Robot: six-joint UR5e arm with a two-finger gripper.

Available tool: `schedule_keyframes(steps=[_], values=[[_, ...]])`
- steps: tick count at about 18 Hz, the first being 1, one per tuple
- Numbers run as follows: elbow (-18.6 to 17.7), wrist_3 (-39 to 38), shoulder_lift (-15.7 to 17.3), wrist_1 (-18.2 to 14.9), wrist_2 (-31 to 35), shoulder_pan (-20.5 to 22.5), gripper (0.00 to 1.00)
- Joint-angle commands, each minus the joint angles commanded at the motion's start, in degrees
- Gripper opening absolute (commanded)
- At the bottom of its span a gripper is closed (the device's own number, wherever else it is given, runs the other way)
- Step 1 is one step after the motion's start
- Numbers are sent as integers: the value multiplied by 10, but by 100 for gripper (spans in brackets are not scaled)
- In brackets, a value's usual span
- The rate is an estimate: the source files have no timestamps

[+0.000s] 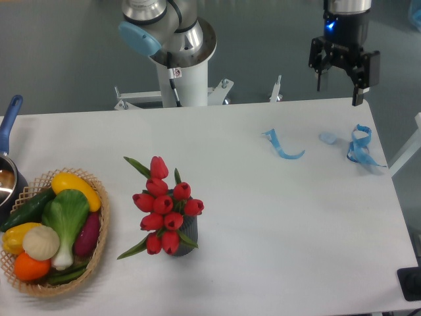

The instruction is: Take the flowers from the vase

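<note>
Nearest us, at about seven o'clock on the table (276,224), we see the flowers (164,210) standing in the vase (185,238), red buds bunched above the dark rim with green leaves splaying out at the sides. Just left of them, toward eight o'clock, sits a basket (99,247) of toy vegetables, and at nine o'clock a pot (8,178) with a blue handle pokes in at the edge. Further back, around two o'clock, blue ribbons (358,148) lie scattered on the white top. Farthest off, at one o'clock beyond the table's far edge, our gripper (342,82) hangs in the air, its jaws spread wide and holding nothing. It is well apart from the bouquet. We judge the task barely begun: the flowers are untouched in the vase, and the whole approach, the grasp on the stems and the lift are all left to do.
</note>
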Motion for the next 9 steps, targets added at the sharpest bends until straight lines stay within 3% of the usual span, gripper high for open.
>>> schedule_keyframes(steps=[4, 9], values=[[7, -4, 0, 0, 3, 0, 100], [-17, -6, 7, -3, -4, -1, 100]])
